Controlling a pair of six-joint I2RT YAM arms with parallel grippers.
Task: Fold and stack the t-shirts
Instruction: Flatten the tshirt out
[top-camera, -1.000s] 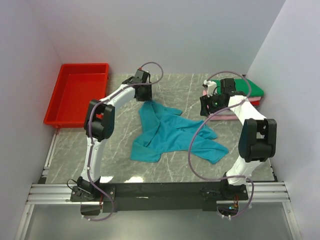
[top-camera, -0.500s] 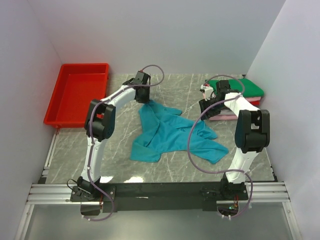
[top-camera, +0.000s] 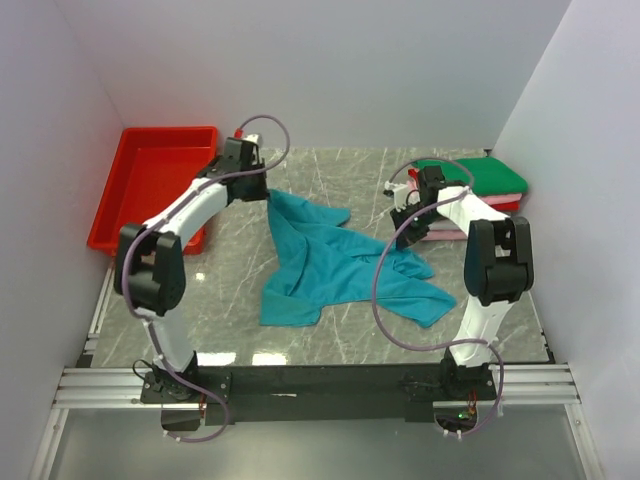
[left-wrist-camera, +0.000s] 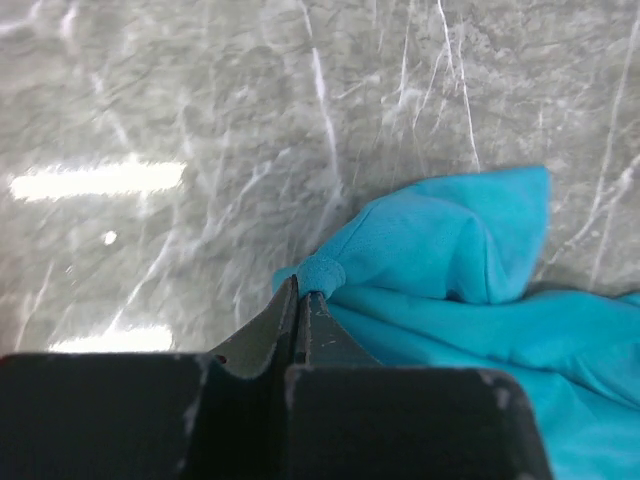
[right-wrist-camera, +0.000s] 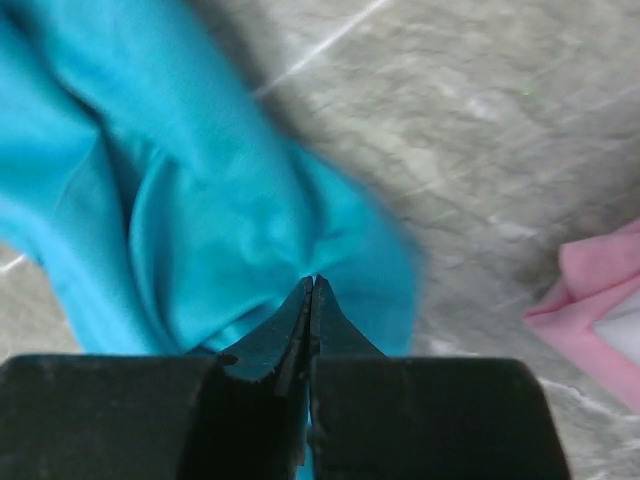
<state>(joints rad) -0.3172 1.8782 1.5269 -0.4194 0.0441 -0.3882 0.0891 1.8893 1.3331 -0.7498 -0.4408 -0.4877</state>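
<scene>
The teal t-shirt (top-camera: 335, 265) lies crumpled in the middle of the surface (top-camera: 228, 275). The left gripper (left-wrist-camera: 302, 285) is pinched tight on its far-left corner, and the right gripper (right-wrist-camera: 312, 284) is shut just above a fold nearer the right edge, possibly a sleeve. This looks like the spreading step; next, the right gripper needs to grip the cloth too, to flatten it

The left end effector (left-wrist-camera: 302, 290) pinches a corner of the teal t-shirt (left-wrist-camera: 450, 250), which lies bunched on the grey marbled surface (left-wrist-camera: 200, 100).

Bright, even light; glare streaks the tabletop (left-wrist-camera: 420, 80) left of the teal t-shirt (left-wrist-camera: 470, 250), whose edges blur in the right wrist view.
</scene>
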